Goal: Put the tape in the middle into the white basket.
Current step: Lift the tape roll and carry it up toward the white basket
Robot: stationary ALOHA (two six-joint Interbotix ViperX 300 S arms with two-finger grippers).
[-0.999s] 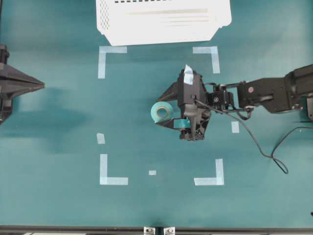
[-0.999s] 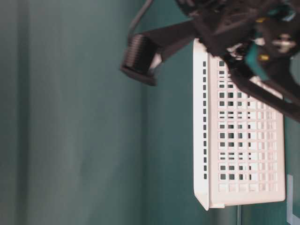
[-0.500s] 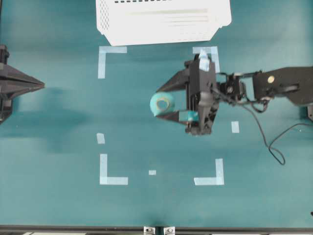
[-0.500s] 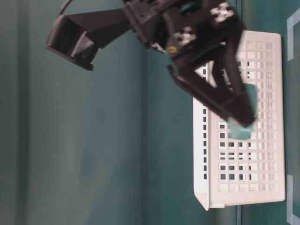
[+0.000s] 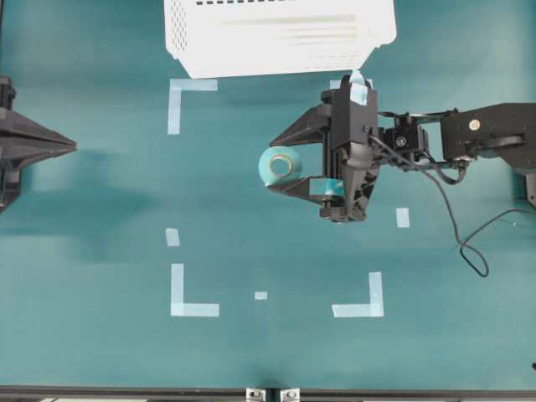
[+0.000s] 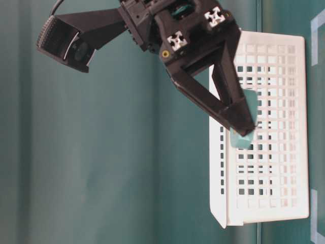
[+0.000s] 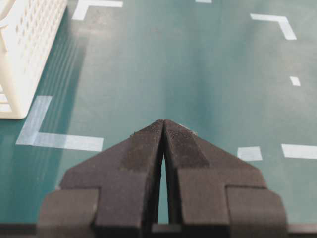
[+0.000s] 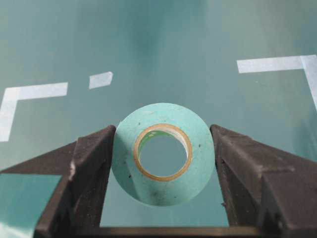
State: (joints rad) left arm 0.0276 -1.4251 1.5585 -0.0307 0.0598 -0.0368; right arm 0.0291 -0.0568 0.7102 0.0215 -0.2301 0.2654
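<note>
The tape (image 5: 280, 165), a light teal roll with a tan core, sits between the fingers of my right gripper (image 5: 273, 165), which is shut on it. In the right wrist view the tape (image 8: 163, 191) is clamped on both sides by the black fingers (image 8: 94, 163), with its hole facing the camera, and it looks lifted off the mat. The white basket (image 5: 276, 38) stands at the far edge, beyond the held roll. My left gripper (image 5: 71, 146) rests at the left edge, its fingertips (image 7: 163, 121) pressed together and holding nothing.
Pale blue corner marks (image 5: 178, 100) and small strips (image 5: 403, 217) lie flat on the green mat. A black cable (image 5: 456, 243) trails from the right arm. The basket's slotted wall (image 6: 274, 203) stands behind the raised gripper, and its corner (image 7: 25, 49) shows in the left wrist view.
My right gripper has lifted the tape higher above the table's middle. The left gripper has not moved.
</note>
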